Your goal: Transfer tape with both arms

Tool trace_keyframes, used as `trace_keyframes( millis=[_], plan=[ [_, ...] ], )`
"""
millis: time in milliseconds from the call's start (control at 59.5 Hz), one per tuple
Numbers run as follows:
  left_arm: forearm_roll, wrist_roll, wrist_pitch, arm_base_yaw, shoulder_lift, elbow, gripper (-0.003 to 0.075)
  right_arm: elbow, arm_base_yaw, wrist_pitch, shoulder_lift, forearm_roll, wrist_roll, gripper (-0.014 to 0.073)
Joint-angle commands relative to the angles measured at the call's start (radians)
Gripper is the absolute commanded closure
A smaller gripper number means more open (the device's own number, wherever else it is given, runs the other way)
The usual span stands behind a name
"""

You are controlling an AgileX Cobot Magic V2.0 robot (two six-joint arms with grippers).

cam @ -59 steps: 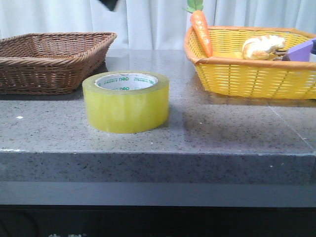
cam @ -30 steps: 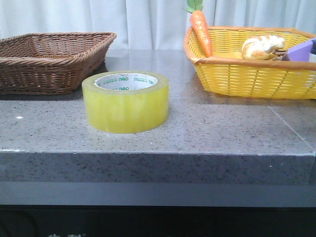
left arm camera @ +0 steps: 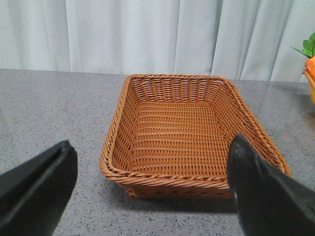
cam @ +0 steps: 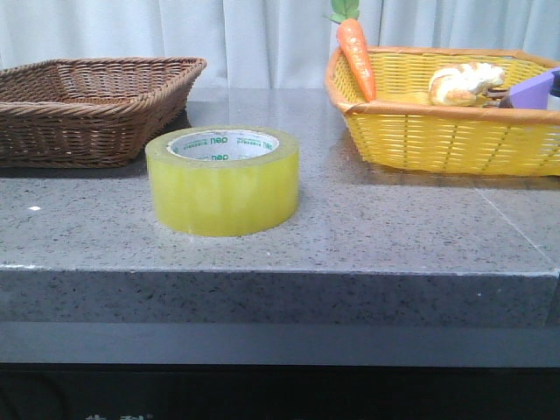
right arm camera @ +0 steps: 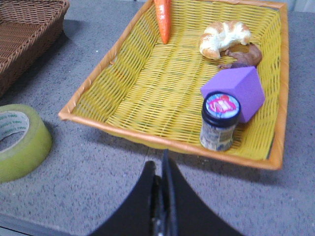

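two baskets, one tape roll, neither of my grippers touching it.

the tape [cam: 222, 180] lies flat on the grey table [cam: 394, 236], near the front edge, between the brown basket [cam: 87, 105] and the yellow basket [cam: 446, 114]. my left gripper [left arm camera: 152, 191] points with fingers spread wide toward the brown basket, which holds nothing. my right gripper [right arm camera: 161, 196] has its fingers pressed together on nothing, just outside the yellow basket with its carrot [right arm camera: 163, 17], croissant [right arm camera: 224, 37], purple block [right arm camera: 236, 91] and jar [right arm camera: 220, 123].

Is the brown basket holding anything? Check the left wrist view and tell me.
No. The brown wicker basket shows only its bare woven floor between the open fingers of the left gripper.
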Motion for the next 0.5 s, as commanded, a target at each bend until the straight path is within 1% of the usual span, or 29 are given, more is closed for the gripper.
trace_keyframes(
  millis=[0, 118, 235, 387, 454, 488],
  plan=[
    [0.003, -0.004, -0.083, 0.001, 0.009, -0.035, 0.0122, 0.074, -0.008, -0.116, -0.100, 0.008, 0.001, 0.0683],
    [0.003, -0.004, -0.083, 0.001, 0.009, -0.035, 0.0122, 0.207, -0.007, -0.164, -0.249, 0.008, 0.001, 0.0683],
    [0.003, -0.004, -0.083, 0.001, 0.009, -0.035, 0.0122, 0.297, -0.007, -0.206, -0.333, 0.008, 0.001, 0.0683],
    [0.003, -0.004, -0.063, -0.003, 0.009, -0.035, 0.0122, 0.318, -0.007, -0.245, -0.356, 0.008, 0.001, 0.0683],
    [0.003, -0.002, -0.016, -0.023, 0.021, -0.048, 0.0122, 0.318, -0.007, -0.244, -0.356, 0.008, 0.001, 0.0683],
    [0.003, -0.001, 0.033, -0.047, 0.041, -0.068, 0.0122, 0.318, -0.007, -0.242, -0.356, 0.008, 0.001, 0.0683]
  ],
)
